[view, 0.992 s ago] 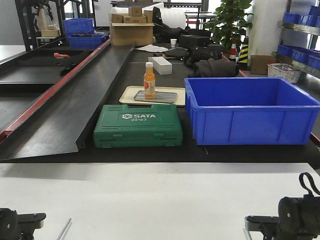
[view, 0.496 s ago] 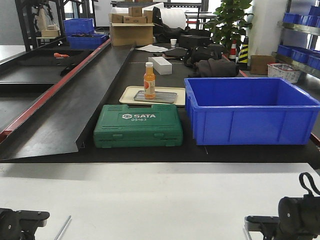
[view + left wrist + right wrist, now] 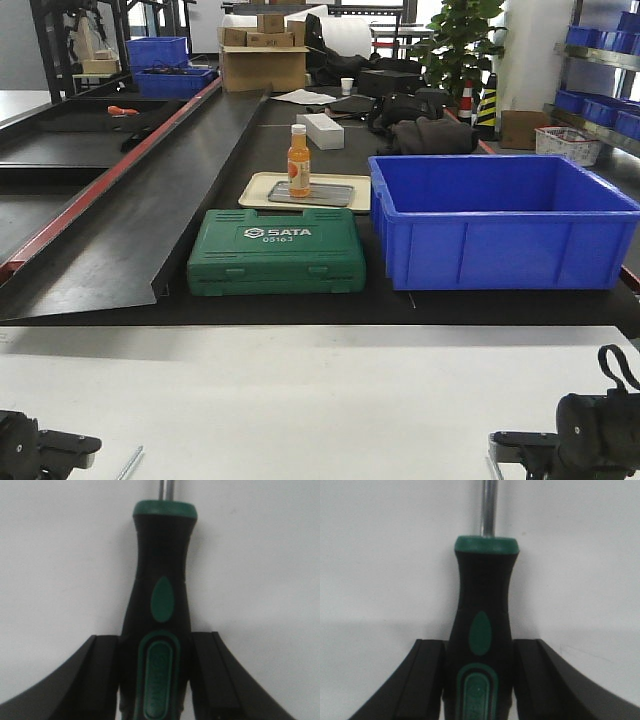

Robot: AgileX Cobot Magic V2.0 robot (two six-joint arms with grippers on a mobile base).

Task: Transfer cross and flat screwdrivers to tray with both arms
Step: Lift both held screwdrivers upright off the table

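In the left wrist view a screwdriver (image 3: 161, 580) with a black and green handle lies on the white table, and my left gripper (image 3: 156, 641) is shut on its handle. The right wrist view shows the same hold: my right gripper (image 3: 479, 646) is shut on the other screwdriver (image 3: 482, 590). Both shafts point away and their tips are out of view, so I cannot tell cross from flat. In the front view the left gripper (image 3: 50, 450) and right gripper (image 3: 525, 445) sit at the bottom corners, with two shafts (image 3: 128, 463) showing. The grey metal tray (image 3: 330, 195) lies far ahead.
An orange bottle (image 3: 298, 160) stands on the grey tray, which rests in a cream plastic tray (image 3: 258, 190). A green SATA tool case (image 3: 277, 250) sits in front of it, a deep blue bin (image 3: 500, 220) to its right, and a black ramp (image 3: 150, 200) to its left.
The left gripper and the screwdriver shaft beside it have shifted slightly in the front view. The right gripper has not moved.
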